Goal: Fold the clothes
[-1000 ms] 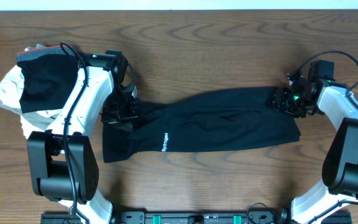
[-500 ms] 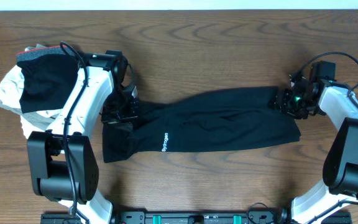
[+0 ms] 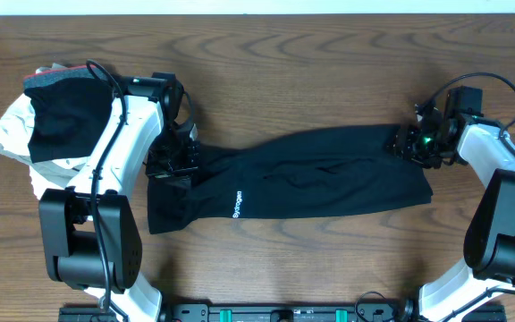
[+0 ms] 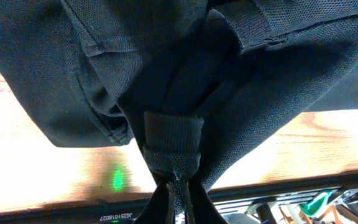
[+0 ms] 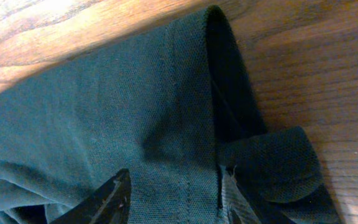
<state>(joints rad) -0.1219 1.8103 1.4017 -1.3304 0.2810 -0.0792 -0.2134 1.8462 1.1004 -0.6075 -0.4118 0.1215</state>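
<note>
Left pincer [image 4: 173, 186]: closed on a ribbed band of the black shirt [image 3: 302, 179], cloth bunched up between the fingers. From this grip the shirt ran straight away toward the opposite arm, lying flat on the table [image 3: 329, 54].

Right pincer [image 5: 176, 196]: fingers part-way apart, astride a stitched hem with a slit; nothing clamped that I could see. From here the shirt ran back toward the left pincer.

Key relation: the shirt's long axis lay on the line between the two pincers, one at each far-side end corner. The near edge was free on both sides.

Judged orientation: ribbed band at the left pincer suggested the sleeve end there, hem end at the right pincer.

Behind the left pincer, away from the shirt: a pile of other clothes [image 3: 25, 134], well apart.
</note>
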